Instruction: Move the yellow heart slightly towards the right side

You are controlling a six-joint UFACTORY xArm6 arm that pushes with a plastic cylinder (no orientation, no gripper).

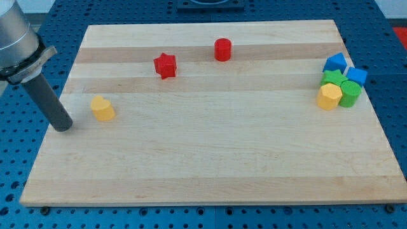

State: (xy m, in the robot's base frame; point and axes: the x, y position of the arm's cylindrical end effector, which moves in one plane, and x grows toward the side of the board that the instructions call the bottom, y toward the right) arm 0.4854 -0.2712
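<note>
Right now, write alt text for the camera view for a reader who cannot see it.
My tip rests near the wooden board's left edge, just left of the yellow heart with a small gap between them. A red star and red cylinder sit near the top; blue, green and yellow blocks cluster at the right edge.
</note>
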